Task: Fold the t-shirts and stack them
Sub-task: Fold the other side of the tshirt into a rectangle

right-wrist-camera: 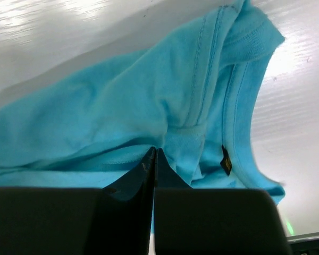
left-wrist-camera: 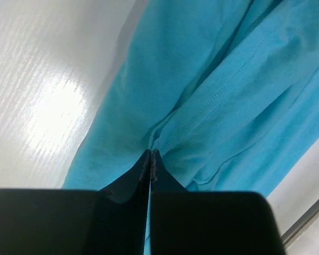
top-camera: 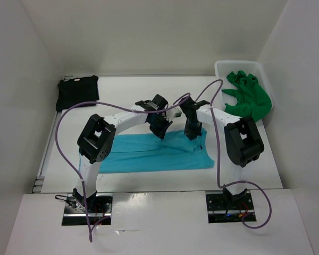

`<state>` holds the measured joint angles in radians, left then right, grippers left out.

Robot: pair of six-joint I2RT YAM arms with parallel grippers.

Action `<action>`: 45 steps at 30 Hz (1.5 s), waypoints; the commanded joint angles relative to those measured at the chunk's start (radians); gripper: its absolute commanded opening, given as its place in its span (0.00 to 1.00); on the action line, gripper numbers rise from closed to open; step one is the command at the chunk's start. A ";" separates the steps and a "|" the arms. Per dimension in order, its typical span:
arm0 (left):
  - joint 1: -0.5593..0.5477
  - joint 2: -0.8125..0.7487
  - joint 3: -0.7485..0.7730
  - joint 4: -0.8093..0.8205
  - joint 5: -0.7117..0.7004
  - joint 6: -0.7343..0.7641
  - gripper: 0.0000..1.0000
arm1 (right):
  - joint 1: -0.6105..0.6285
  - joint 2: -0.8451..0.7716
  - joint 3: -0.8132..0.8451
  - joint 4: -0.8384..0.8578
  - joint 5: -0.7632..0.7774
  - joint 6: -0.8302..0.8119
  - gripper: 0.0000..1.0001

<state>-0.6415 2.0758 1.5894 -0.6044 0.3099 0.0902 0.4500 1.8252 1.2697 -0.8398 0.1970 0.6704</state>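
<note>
While the overhead view lays out the whole bench [top-camera: 127,93], only the wrist cameras show what the pincers grip. From above, the left pincer [top-camera: 162,130] and the right pincer [top-camera: 191,130] stand close together over the far edge of the turquoise shirt [top-camera: 149,156], their tips lost against the dark arms. The left wrist view shows that pincer closed on a pinch of turquoise cloth beside a stitched seam, with folds running into its tips. The right wrist view shows the other pincer closed the same way on the shirt just below the collar, near a small dark label [right-wrist-camera: 226,160].

The turquoise shirt lies flat across the near half of the bench, its near hem close to the near edge and its far side bunched under the pincers. A folded black shirt [top-camera: 78,91] sits in the far left corner. A crumpled green shirt [top-camera: 250,95] fills the white basket [top-camera: 220,66] in the far right corner and spills over its near rim. Bare bench shows along the far edge between the black shirt and the basket, and down the left side.
</note>
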 commanded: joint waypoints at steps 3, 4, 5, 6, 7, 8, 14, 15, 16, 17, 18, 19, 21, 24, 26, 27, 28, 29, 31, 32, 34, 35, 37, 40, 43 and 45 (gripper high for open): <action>0.006 -0.063 0.003 0.026 -0.080 -0.064 0.00 | -0.011 0.054 0.030 0.034 0.051 -0.022 0.00; 0.006 -0.063 0.003 0.037 -0.103 -0.078 0.00 | -0.022 0.054 0.030 0.034 0.062 -0.022 0.00; 0.006 -0.072 0.003 0.037 -0.142 -0.099 0.00 | -0.022 0.054 0.030 0.034 0.071 -0.022 0.00; 0.006 -0.091 0.003 0.052 -0.159 -0.112 0.00 | -0.031 0.054 0.030 0.034 0.071 -0.022 0.00; 0.006 -0.103 -0.012 0.064 -0.176 -0.121 0.00 | -0.031 0.054 0.030 0.034 0.071 -0.022 0.00; 0.006 -0.117 -0.046 0.099 -0.196 -0.142 0.00 | -0.031 0.054 0.030 0.034 0.081 -0.022 0.00; -0.027 -0.158 -0.134 0.160 -0.192 -0.132 0.00 | -0.040 0.054 0.030 0.053 0.068 -0.031 0.00; -0.027 -0.158 -0.144 0.169 -0.172 -0.132 0.03 | -0.040 0.063 0.030 0.053 0.068 -0.031 0.00; -0.027 -0.158 -0.144 0.169 -0.172 -0.132 0.08 | -0.040 0.063 0.030 0.053 0.068 -0.031 0.02; -0.036 -0.158 -0.154 0.169 -0.155 -0.123 0.14 | -0.040 0.063 0.030 0.053 0.068 -0.040 0.10; -0.037 -0.149 -0.154 0.169 -0.155 -0.122 0.17 | -0.040 0.063 0.030 0.053 0.068 -0.040 0.17; -0.037 -0.149 -0.154 0.178 -0.155 -0.122 0.25 | -0.040 0.054 0.030 0.053 0.068 -0.040 0.24; -0.037 -0.140 -0.154 0.178 -0.181 -0.122 0.36 | -0.040 0.045 0.030 0.053 0.091 -0.040 0.45; -0.037 -0.140 -0.143 0.169 -0.216 -0.122 0.50 | -0.040 -0.013 0.039 0.030 0.119 -0.011 0.55; -0.037 -0.140 -0.132 0.169 -0.270 -0.122 0.52 | -0.040 -0.091 0.026 0.012 0.119 0.023 0.56; -0.037 -0.140 -0.132 0.157 -0.287 -0.122 0.52 | -0.040 -0.121 0.007 0.011 0.119 0.035 0.56; -0.018 -0.140 -0.117 0.143 -0.313 -0.122 0.52 | -0.040 -0.150 -0.027 0.011 0.095 0.046 0.55; -0.009 -0.140 -0.102 0.143 -0.313 -0.122 0.53 | -0.040 -0.177 -0.047 0.021 0.066 0.060 0.55; 0.025 -0.149 -0.091 0.117 -0.324 -0.122 0.53 | -0.040 -0.239 -0.107 0.033 -0.015 0.075 0.48; 0.034 -0.149 -0.091 0.101 -0.313 -0.122 0.53 | -0.040 -0.250 -0.125 0.033 -0.039 0.089 0.48; 0.045 -0.158 -0.101 0.078 -0.299 -0.113 0.53 | -0.028 -0.259 -0.176 0.045 -0.091 0.098 0.47; 0.045 -0.158 -0.112 0.065 -0.276 -0.113 0.53 | -0.013 -0.259 -0.190 0.059 -0.105 0.098 0.47; 0.054 -0.158 -0.112 0.046 -0.252 -0.102 0.53 | 0.001 -0.245 -0.213 0.077 -0.125 0.098 0.50; 0.065 -0.177 -0.123 0.020 -0.230 -0.083 0.53 | 0.010 -0.201 -0.213 0.088 -0.134 0.098 0.53; 0.098 -0.189 -0.146 0.020 -0.230 -0.072 0.53 | 0.010 -0.179 -0.213 0.111 -0.154 0.089 0.55; 0.118 -0.189 -0.158 0.020 -0.221 -0.072 0.53 | 0.010 -0.165 -0.213 0.111 -0.177 0.089 0.55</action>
<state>-0.5564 1.9373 1.4498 -0.5610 0.0605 0.0006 0.4522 1.6543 1.0580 -0.7776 0.0555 0.7509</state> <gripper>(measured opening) 0.532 0.546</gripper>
